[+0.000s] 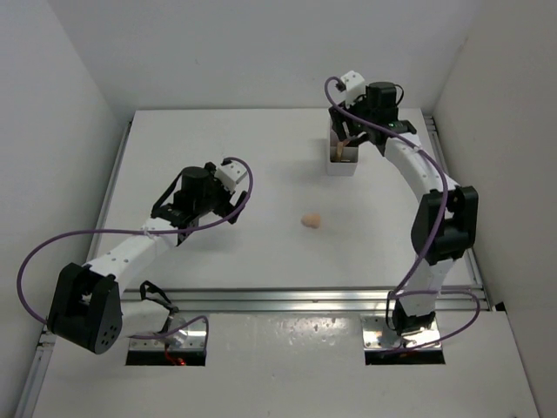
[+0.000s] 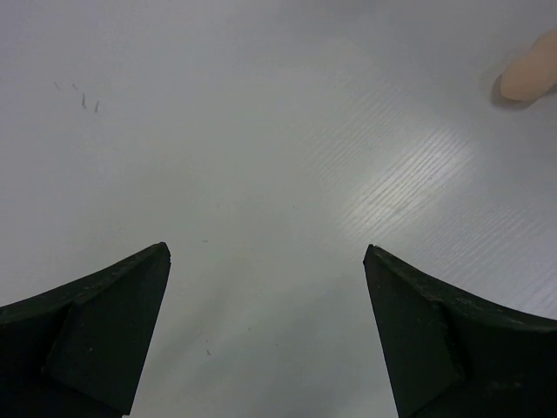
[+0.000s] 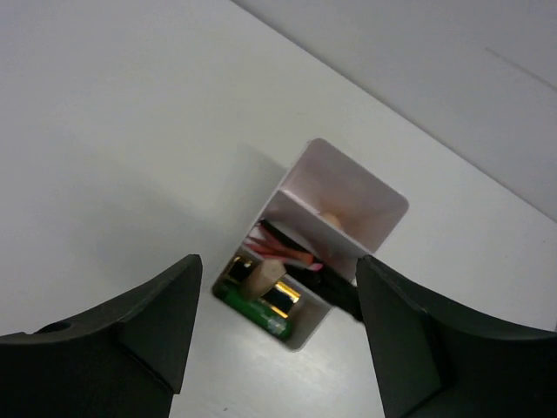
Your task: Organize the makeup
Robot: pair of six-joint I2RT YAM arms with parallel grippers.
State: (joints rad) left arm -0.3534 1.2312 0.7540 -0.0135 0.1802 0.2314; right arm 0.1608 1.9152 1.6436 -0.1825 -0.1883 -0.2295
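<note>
The sorting looks nearly finished. One peach sponge (image 1: 311, 220) lies alone on the white table (image 1: 261, 252), well apart from the white two-compartment box (image 1: 342, 167) at the far side. The rest of the makeup in view stands inside that box. The right gripper (image 3: 278, 258) hangs directly above the box with its fingers spread wide and nothing between them. Below it, the nearer compartment holds a green tube (image 3: 261, 315), a gold-and-black tube (image 3: 280, 296), red pencils (image 3: 274, 246) and something thin and black (image 3: 326, 283), probably brushes. The left gripper (image 2: 265, 252) is well above bare table, also spread wide and empty, with the sponge at the upper right edge of its wrist view. The next move is probably to fetch that sponge. That means centring open fingers on it, closing gently because it is soft, and carrying it to the box. Some things stay unclear. The sponge is cut off by the frame in the left wrist view. A tan blunt-ended piece (image 3: 261, 280) in the nearer compartment could be a tube or a sponge. Only a peach sliver (image 3: 331, 219) shows in the farther compartment, and the depths of the box are hidden.
</note>
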